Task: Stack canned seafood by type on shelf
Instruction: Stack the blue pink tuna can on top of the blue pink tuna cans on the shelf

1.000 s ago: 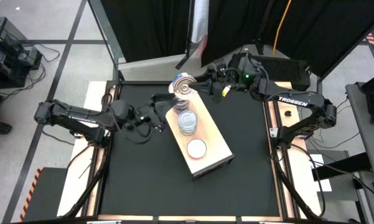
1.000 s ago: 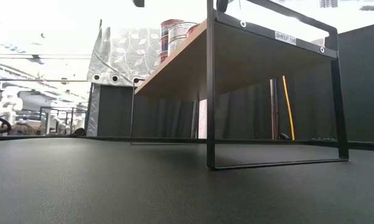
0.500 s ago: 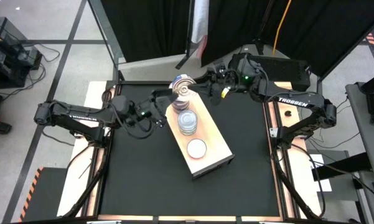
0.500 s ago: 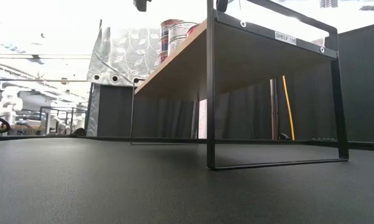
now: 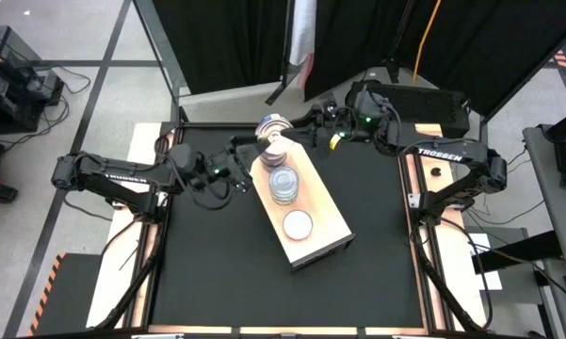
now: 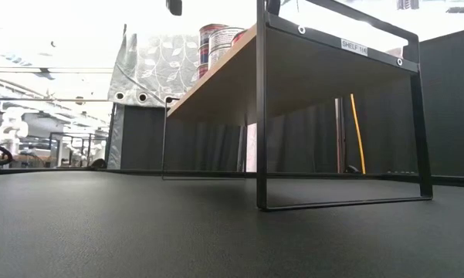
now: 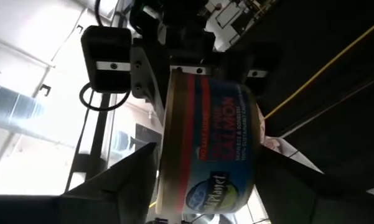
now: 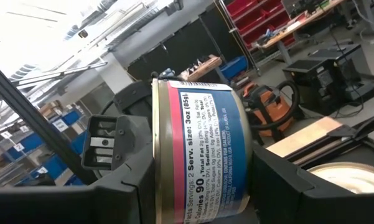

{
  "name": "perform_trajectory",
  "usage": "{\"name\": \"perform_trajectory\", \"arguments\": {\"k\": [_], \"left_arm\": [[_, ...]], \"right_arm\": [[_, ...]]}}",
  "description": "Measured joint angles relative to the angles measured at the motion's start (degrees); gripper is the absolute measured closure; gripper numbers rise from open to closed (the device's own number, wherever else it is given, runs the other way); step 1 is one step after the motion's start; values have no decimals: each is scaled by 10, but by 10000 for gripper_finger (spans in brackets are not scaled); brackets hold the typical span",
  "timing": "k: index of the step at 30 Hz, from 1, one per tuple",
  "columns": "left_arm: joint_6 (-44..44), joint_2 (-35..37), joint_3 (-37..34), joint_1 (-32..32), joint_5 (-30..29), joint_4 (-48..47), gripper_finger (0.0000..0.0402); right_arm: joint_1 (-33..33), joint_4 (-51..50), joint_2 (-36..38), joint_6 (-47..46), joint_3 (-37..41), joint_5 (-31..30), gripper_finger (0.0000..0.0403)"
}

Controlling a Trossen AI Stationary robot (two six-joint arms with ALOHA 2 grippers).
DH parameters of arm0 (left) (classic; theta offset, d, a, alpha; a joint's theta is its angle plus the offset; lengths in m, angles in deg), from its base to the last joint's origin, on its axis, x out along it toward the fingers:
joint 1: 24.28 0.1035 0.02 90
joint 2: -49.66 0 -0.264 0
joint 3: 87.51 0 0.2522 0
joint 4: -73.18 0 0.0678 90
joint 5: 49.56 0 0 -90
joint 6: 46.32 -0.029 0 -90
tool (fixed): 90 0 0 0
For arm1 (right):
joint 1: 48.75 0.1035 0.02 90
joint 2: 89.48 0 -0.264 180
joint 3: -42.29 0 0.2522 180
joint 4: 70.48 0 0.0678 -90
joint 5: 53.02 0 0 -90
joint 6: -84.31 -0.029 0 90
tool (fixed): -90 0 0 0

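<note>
One canned seafood tin with a blue and red label [image 5: 273, 130] is up in the air over the far end of the light-wood shelf [image 5: 322, 215]. My right gripper [image 5: 294, 126] is shut on it from the far right. My left gripper [image 5: 253, 152] comes from the left, with its open fingers on either side of the same tin [image 7: 211, 130]. On the shelf top stand two stacks of tins [image 5: 283, 184] and a single tin [image 5: 298, 224]. The low view shows one stack [image 6: 218, 38] at the shelf's far end. My right gripper pinches the tin [image 8: 202, 149] between its two fingers, one finger [image 8: 121, 199] at each flat end [image 8: 249, 155], with the label wall facing the camera. It comes roughly level from the table's far right. The tin is lifted clear above the shelf's far end. My left gripper has a finger [image 7: 134, 180] beside each flat end [image 7: 167, 143] of the tin, coming from the table's left. Whether those fingers touch the tin I cannot tell.
The shelf lies slantwise in the middle of the black table [image 5: 217, 273] on a thin black metal frame [image 6: 262, 116], with open space under it. Bare wood lies between the single tin and the shelf's near end. A dark curtain hangs beyond the far edge.
My left gripper has moved toward the far edge and the right, up to the held tin, and now stands with its fingers around it. My right gripper has kept hold of the tin and shifted it slightly toward the left.
</note>
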Motion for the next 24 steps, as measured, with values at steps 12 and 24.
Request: {"name": "perform_trajectory", "arguments": {"k": [12, 24], "left_arm": [[-4, 0, 0, 0, -29, -11, 197], [3, 0, 0, -2, -29, -9, 186]], "right_arm": [[-1, 23, -24, -15, 0, 3, 218], [-1, 27, -23, -11, 0, 4, 218]]}}
